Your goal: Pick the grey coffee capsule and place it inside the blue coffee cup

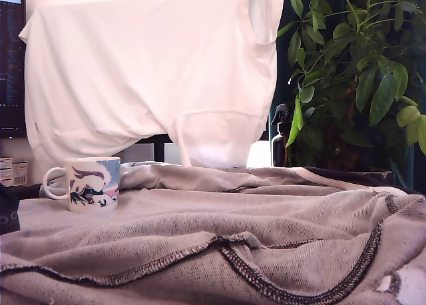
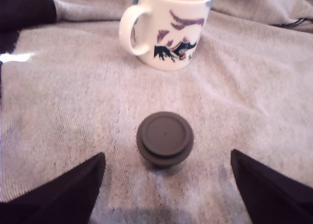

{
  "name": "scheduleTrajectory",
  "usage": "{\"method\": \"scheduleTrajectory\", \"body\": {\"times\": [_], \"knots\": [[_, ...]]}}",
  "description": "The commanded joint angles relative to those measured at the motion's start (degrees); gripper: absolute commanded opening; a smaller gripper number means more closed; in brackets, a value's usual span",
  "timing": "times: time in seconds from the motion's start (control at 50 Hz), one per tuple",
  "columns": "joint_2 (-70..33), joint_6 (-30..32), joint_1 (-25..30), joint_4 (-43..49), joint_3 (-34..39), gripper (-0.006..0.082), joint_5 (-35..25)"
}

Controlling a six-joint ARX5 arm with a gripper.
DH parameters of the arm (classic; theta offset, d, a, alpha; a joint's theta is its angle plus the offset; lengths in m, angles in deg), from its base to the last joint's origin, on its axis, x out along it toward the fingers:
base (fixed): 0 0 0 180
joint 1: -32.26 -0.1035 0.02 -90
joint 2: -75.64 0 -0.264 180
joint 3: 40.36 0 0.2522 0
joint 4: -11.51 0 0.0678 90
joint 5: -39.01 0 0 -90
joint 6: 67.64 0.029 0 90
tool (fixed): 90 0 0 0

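The small white ceramic mug with a loop handle and a light-blue, purple and dark-blue picture [image 1: 86, 183] stood upright on a rumpled grey knitted cloth with dark stitched hems [image 1: 219, 245], near the exterior view's left edge. Behind it hung a white garment [image 1: 146, 72], with a leafy green plant [image 1: 359, 72] and a dark spray bottle [image 1: 280, 137] towards that view's right. In the wrist view the dark grey round coffee capsule [image 2: 165, 138] sat on the cloth with its flat circular face up, apart from the mug and on the camera's side of it. The black gripper [image 2: 166, 185] was spread wide and held nothing: its two fingers [image 2: 73, 192] showed only as dark wedges (their tips in frame), one on either side of the capsule and clear of it.
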State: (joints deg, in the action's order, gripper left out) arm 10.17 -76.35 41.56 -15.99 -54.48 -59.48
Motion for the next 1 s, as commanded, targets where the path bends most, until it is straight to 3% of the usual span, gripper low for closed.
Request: {"method": "scheduleTrajectory", "body": {"times": [0.0, 0.34, 0.56, 0.78, 0.98], "knots": [[-2.4, 0.9, 0.1, -2.7, 1.1, 0.0753, -0.1], [-13.9, 1.7, 0.1, -7.3, -4.6, 0.0737, -0.1], [-17.8, 1.7, 0.1, -7.2, -7.3, 0.0548, -0.1], [-17.9, 1.7, 0.1, -7.4, -7.3, 0.0253, -0.1], [-17.8, 1.7, 0.1, -12.1, -7.3, 0.0230, -1.2]]}}
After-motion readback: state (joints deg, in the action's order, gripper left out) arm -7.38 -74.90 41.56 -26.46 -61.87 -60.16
